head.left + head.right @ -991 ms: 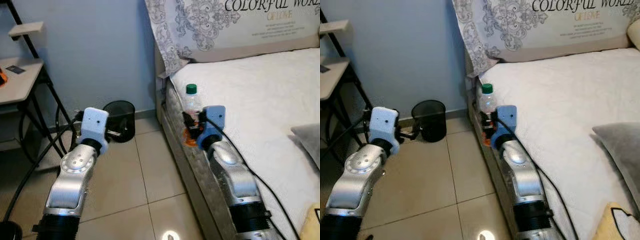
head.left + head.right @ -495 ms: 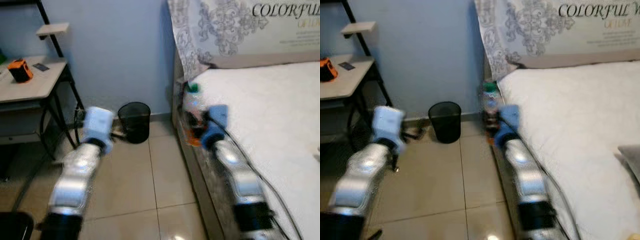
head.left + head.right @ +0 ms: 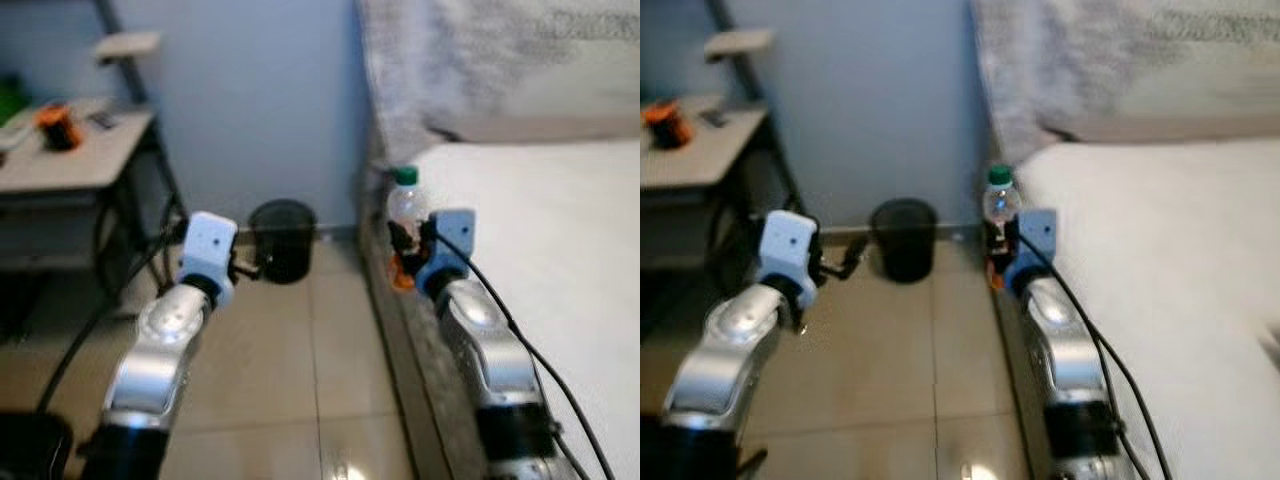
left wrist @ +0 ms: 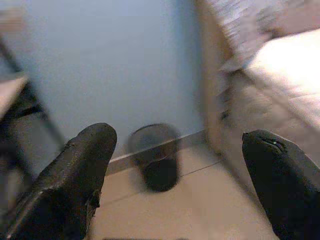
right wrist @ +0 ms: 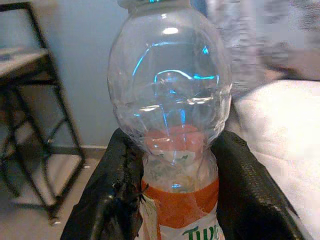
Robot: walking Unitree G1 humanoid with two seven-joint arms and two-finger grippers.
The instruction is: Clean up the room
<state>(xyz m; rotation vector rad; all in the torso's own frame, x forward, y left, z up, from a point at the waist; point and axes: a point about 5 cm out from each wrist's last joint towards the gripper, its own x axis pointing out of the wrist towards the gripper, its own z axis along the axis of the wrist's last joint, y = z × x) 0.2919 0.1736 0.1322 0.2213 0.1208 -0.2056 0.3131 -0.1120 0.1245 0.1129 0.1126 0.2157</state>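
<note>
At the bed [image 3: 560,210] edge, right gripper [image 3: 407,238] has its fingers [image 5: 116,187] clamped on the bottle [image 3: 404,215], upright, cap up. Bin [image 3: 281,240] stands on the floor ahead-left by the wall, nearer the left gripper [image 3: 250,268], whose fingers [image 4: 75,170] are apart, empty.

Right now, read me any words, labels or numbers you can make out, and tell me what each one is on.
"Twi": green letters on the orange-and-white label of the plastic bottle that the right hand holds; the rest of the word is cut off at the picture's edge.
Pillow at the head of the bed: its print is too blurred to read.
</note>
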